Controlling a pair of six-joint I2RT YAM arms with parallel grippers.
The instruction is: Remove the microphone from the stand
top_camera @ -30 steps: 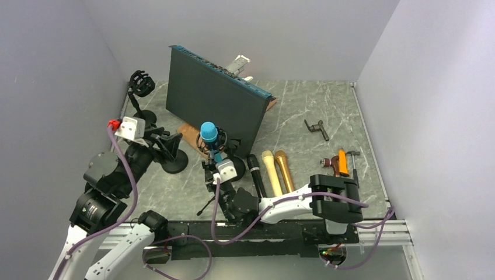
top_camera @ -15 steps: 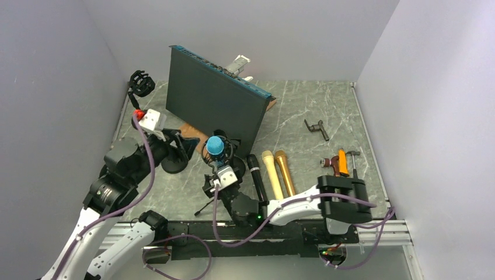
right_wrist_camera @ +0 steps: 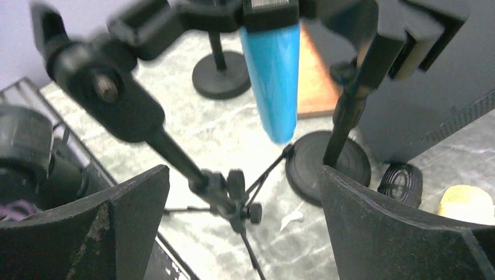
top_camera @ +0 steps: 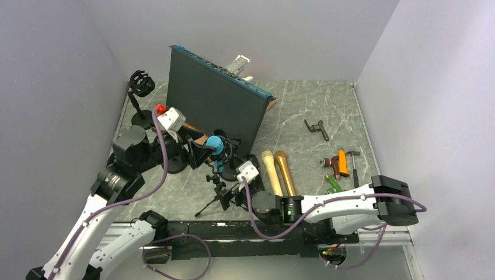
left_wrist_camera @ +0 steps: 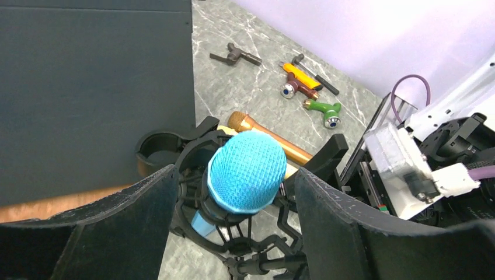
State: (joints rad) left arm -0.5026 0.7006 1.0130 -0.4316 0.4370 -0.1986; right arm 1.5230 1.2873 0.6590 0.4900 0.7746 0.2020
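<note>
The microphone (top_camera: 215, 144) has a blue mesh head (left_wrist_camera: 246, 170) and a blue body (right_wrist_camera: 272, 76). It sits upright in a black shock mount (left_wrist_camera: 201, 204) on a small tripod stand (top_camera: 215, 195). My left gripper (top_camera: 204, 150) is open and straddles the head, with a small gap on each side (left_wrist_camera: 233, 195). My right gripper (top_camera: 230, 194) is open and low, by the stand's pole (right_wrist_camera: 187, 166), which crosses between its fingers (right_wrist_camera: 119, 224) without touching them.
Two gold microphones (top_camera: 277, 172) lie right of the stand, with a black one partly hidden behind my right wrist. A tall dark panel (top_camera: 213, 102) stands behind. Two round-base stands (top_camera: 142, 87) (right_wrist_camera: 335, 157) are nearby. Small tools (top_camera: 338, 164) lie at the right.
My right gripper has opened wide and dropped toward the tripod, its arm stretching out to the right. My left gripper has moved right and now brackets the microphone's head.
</note>
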